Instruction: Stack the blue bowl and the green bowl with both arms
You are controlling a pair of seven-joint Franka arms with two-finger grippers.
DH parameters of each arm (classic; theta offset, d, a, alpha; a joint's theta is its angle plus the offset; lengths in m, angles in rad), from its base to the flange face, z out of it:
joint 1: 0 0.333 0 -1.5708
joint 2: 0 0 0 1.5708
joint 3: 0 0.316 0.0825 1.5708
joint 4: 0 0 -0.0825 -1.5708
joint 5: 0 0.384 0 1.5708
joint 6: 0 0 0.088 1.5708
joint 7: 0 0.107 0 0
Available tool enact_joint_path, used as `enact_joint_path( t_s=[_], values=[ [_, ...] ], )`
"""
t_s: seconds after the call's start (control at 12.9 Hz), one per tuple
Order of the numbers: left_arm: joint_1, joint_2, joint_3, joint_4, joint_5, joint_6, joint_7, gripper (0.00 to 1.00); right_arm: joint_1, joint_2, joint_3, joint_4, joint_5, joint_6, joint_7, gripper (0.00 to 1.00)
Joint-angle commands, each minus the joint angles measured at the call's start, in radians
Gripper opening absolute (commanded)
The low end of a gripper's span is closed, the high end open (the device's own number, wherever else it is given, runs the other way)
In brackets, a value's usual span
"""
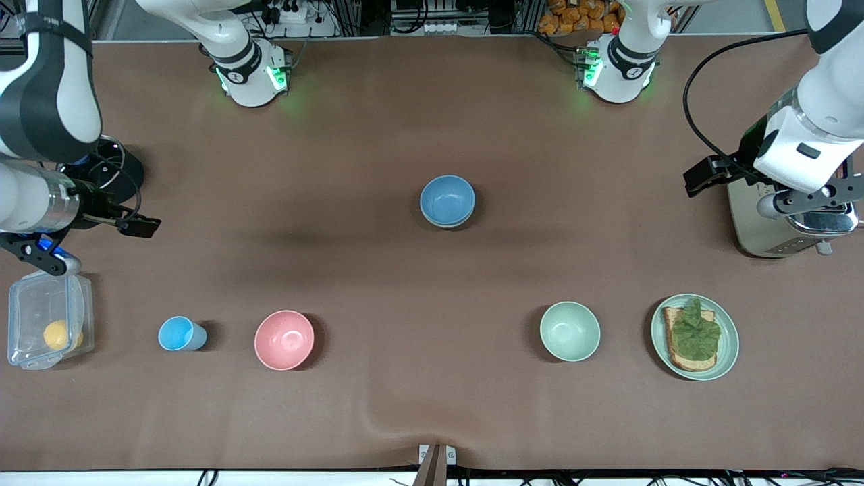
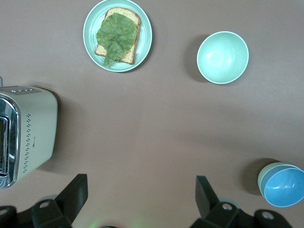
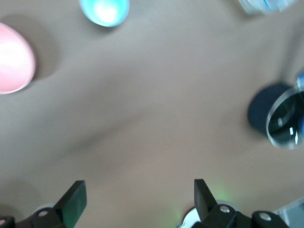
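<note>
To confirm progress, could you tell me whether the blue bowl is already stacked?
Stacked: the blue bowl sits inside the green bowl, whose rim shows beneath.

White arms (image 1: 820, 128), black joints, seemingly green-lit bases (image 1: 253, 77).

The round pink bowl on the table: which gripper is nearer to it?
Right. The right gripper hangs toward that arm's end, nearer the pink bowl; the left gripper is over the toaster.

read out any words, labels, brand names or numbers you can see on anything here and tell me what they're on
None can be read.
The toaster carries only rows of small dots, no legible lettering.
The bowls, the cup, the plate and the clear container are unmarked.
The marks on the robot bases are too small to read.
</note>
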Motion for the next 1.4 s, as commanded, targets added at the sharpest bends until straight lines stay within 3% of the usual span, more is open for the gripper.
enact_joint_path(
  t_s=[0.0, 0.23, 0.54, 0.93, 1.32],
  values=[
    [-0.001, -0.017, 0.017, -0.009, -0.021, -0.015, 0.041, 1.0, -0.099, -0.072, 0.058, -0.036, -0.017, 0.025, -0.324, 1.0],
    [-0.007, -0.017, 0.032, -0.009, -0.038, -0.015, 0.043, 1.0, -0.185, -0.113, 0.134, -0.042, -0.017, 0.046, -0.382, 1.0],
    [-0.004, -0.043, 0.047, -0.024, -0.039, -0.015, 0.084, 1.0, -0.19, -0.18, 0.21, -0.036, -0.026, 0.107, -0.382, 1.0],
    [-0.004, -0.062, 0.047, -0.05, -0.039, -0.014, 0.084, 1.0, -0.2, -0.218, 0.207, -0.038, -0.025, 0.128, -0.375, 1.0],
    [0.0, -0.085, 0.053, -0.07, -0.053, -0.008, 0.101, 1.0, -0.213, -0.246, 0.195, -0.041, 0.041, 0.143, -0.373, 1.0]
  ],
)
